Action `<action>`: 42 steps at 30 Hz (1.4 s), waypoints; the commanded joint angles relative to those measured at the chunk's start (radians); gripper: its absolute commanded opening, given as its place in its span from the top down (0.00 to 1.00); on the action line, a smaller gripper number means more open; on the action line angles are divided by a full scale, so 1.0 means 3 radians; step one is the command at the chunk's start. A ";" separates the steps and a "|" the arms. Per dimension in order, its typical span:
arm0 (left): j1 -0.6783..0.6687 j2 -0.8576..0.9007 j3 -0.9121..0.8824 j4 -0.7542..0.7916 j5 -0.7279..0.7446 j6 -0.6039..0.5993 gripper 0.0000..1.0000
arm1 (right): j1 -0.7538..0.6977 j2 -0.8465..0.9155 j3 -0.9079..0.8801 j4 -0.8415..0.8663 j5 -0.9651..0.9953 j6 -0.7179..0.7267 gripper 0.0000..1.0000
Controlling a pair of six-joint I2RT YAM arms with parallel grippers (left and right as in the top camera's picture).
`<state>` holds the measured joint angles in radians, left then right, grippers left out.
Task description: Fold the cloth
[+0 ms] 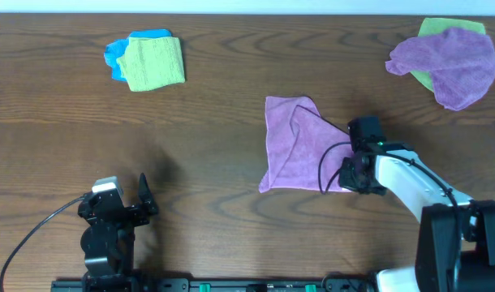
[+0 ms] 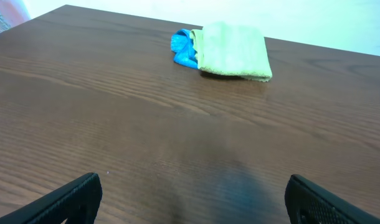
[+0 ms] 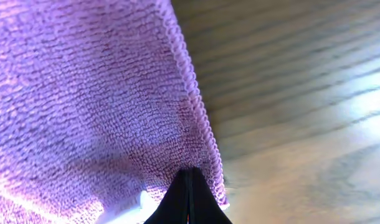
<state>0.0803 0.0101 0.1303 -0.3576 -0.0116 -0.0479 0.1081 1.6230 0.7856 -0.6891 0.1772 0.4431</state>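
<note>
Cloth [image 1: 294,146]: pinkish-purple microfibre, looped pile, stitched ribbed hem. It lies on the table [image 1: 215,154] a little right of centre. It is partly doubled over, with a diagonal crease running across it and a rumpled outline.

Right claw [image 3: 190,198]: black fingers pressed together, pinching the cloth's hem at its near right corner. A small white scrap [image 3: 139,200] sits just left of the fingers, too blurred to read.

Left claw [image 2: 193,196]: fingers spread wide, holding nothing, raised over bare wood at the near left, well apart from the cloth.

Table: dark brown wood grain with a dull sheen.

Far left: a lime-green cloth [image 1: 157,62], folded to a rough rectangle with a nubbly weave, lies on top of a crumpled blue cloth [image 1: 118,55].

Far right: a violet cloth [image 1: 450,66], bunched and fuzzy, lies over a green cloth [image 1: 449,26].
</note>
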 commanded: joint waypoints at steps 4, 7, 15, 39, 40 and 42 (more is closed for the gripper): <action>-0.0013 -0.0018 -0.0070 -0.0027 -0.0047 0.0037 0.05 | -0.0100 0.0219 -0.0072 -0.0080 0.0089 0.0036 0.99; -0.0013 -0.0018 -0.0070 -0.0027 -0.0047 0.0037 0.05 | -0.0100 0.0219 0.0136 -0.0216 -0.0172 -0.0074 0.99; -0.0013 -0.0018 -0.0070 -0.0027 -0.0047 0.0037 0.05 | -0.0080 0.0132 0.1329 -0.0963 -0.0267 -0.0100 0.99; -0.0013 -0.0018 -0.0070 -0.0027 -0.0048 0.0037 0.05 | 0.0599 0.0800 0.2242 -0.0449 -0.1277 -0.0724 0.99; -0.0013 -0.0018 -0.0070 -0.0027 -0.0048 0.0037 0.05 | 0.0599 0.0799 0.2263 -0.0491 -0.1278 -0.0746 0.99; -0.0013 -0.0018 -0.0070 -0.0027 -0.0047 0.0037 0.05 | 0.0605 0.0799 0.2293 -0.0553 -0.1277 -0.0774 0.98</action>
<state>0.0803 0.0101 0.1303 -0.3576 -0.0116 -0.0479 0.2859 1.8801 1.4471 -0.8429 -0.1951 0.2440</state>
